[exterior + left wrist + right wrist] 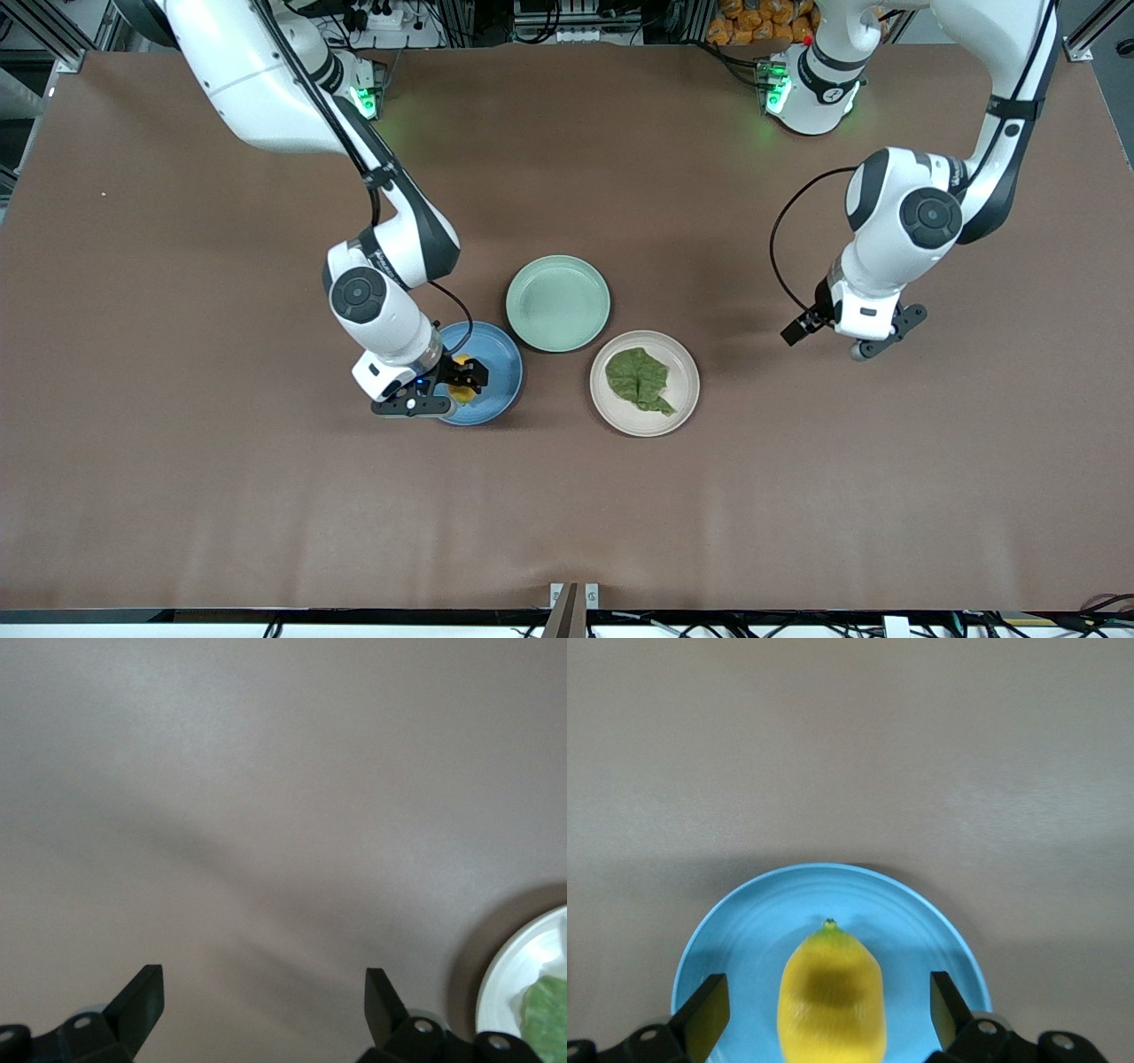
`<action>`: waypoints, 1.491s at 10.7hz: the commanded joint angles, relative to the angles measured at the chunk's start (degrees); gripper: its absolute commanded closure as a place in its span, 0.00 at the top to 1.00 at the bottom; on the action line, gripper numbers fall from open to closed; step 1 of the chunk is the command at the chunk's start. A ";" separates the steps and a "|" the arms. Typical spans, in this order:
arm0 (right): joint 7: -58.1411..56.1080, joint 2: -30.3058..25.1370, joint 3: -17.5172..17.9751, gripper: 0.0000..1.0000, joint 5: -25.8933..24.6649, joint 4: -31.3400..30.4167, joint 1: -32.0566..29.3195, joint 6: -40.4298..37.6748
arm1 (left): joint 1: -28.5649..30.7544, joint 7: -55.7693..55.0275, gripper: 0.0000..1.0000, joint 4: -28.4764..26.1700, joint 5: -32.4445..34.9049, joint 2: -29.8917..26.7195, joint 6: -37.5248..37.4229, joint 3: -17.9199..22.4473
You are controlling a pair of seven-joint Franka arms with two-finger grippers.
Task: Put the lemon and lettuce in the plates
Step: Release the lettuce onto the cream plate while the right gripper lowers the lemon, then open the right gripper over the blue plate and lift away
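Observation:
The lemon lies on the blue plate, between my right gripper's open fingers with a gap on each side. In the front view the right gripper is over the blue plate and hides most of the lemon. The lettuce lies in the beige-pink plate. My left gripper is open and empty over bare table toward the left arm's end. The left wrist view shows that plate's rim and a bit of lettuce.
A pale mint green plate, with nothing in it, stands between the two other plates, farther from the front camera. The brown table stretches wide around the plates.

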 commanded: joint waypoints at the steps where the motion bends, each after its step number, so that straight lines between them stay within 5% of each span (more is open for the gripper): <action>1: -0.07 -4.49 0.27 1.00 0.22 -0.07 -1.58 -6.53 | 0.34 2.20 1.00 -3.12 -1.11 -4.61 0.70 -0.29; 5: -6.30 -10.12 0.27 1.00 0.49 -0.07 -5.35 -15.06 | 1.91 19.40 1.00 -0.76 -0.58 -7.16 -2.45 -0.12; 8: -11.13 -12.93 -0.17 1.00 1.10 -0.16 -7.99 -20.17 | 4.46 32.60 1.00 3.72 -0.58 -10.23 -12.89 -0.12; 12: -15.89 -17.06 -2.63 1.00 1.19 -1.12 -10.71 -24.13 | 4.38 33.15 1.00 8.90 -1.01 -14.28 -21.18 -0.29; 16: -19.76 -21.46 -4.21 1.00 1.10 -3.23 -14.76 -25.10 | 4.20 32.19 1.00 11.38 -1.02 -14.19 -21.54 -0.29</action>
